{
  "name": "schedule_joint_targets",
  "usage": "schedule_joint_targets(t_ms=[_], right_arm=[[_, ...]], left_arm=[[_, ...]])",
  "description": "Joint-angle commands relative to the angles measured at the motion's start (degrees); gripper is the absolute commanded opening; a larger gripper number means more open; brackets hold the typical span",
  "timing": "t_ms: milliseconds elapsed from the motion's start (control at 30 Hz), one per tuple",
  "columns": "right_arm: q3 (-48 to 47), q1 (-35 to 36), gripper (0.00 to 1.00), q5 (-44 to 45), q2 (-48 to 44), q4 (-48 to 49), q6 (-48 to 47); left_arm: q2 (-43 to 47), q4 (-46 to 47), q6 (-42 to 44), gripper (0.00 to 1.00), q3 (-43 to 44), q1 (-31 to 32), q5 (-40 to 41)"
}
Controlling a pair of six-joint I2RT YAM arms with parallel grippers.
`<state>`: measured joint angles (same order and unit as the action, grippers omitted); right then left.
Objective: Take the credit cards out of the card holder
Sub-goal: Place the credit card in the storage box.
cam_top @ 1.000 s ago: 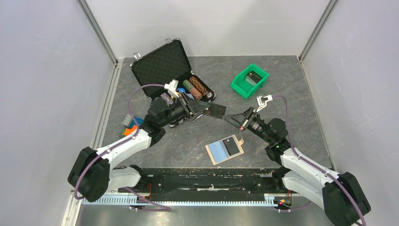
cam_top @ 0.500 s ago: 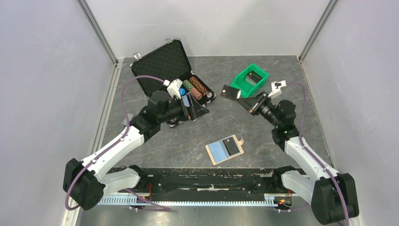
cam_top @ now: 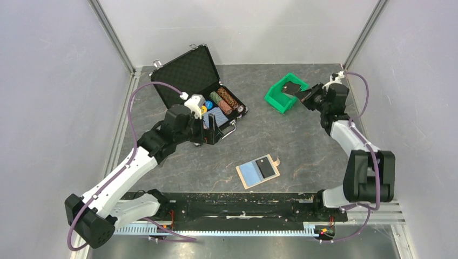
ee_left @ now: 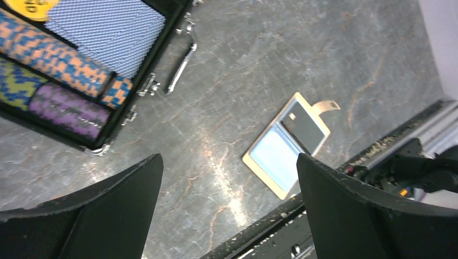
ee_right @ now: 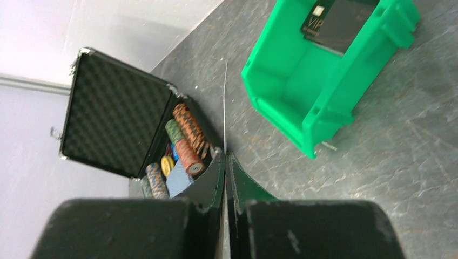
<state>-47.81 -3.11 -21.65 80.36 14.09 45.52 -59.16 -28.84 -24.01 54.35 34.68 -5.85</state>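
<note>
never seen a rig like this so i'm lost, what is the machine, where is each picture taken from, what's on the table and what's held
The machine is a left arm and a right arm bolted at a table's near edge, each ending in a two-finger hand. The wide picture is from a fixed camera above and behind them. The other two come from a camera on each wrist; the dark shapes at the bottom are that hand's own fingers. On the table lie an open black case of poker chips, a green bin with a VIP card inside, and an open tan card holder with a dark card in it. The left hand is open and empty; the right hand is shut on a thin card, seen edge-on, near the bin.
</note>
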Motion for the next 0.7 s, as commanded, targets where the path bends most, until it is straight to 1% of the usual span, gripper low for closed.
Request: schedule_joint_targets(t_ms=[0, 100, 267, 533, 667], right_arm=[[-7.6, -0.4, 0.00, 5.7, 6.9, -3.3, -2.3], [-11.4, -0.5, 0.00, 8.2, 11.6, -5.2, -1.8], [-14.4, -0.5, 0.00, 11.5, 17.1, -4.2, 1.5], [-18.8, -0.5, 0.00, 14.3, 23.8, -2.7, 6.0], [-20.0, -0.5, 0.00, 13.9, 26.6, -1.5, 7.5]], left_arm=[[1.9, -1.4, 3.9, 1.00, -0.4, -0.2, 4.7], [2.2, -1.5, 3.9, 1.00, -0.2, -0.2, 4.9], [3.7, -0.6, 3.9, 1.00, -0.9, -0.2, 4.9], [4.8, 0.3, 3.7, 1.00, -1.4, -0.2, 4.6], [4.9, 0.8, 3.7, 1.00, -1.6, -0.2, 3.8]])
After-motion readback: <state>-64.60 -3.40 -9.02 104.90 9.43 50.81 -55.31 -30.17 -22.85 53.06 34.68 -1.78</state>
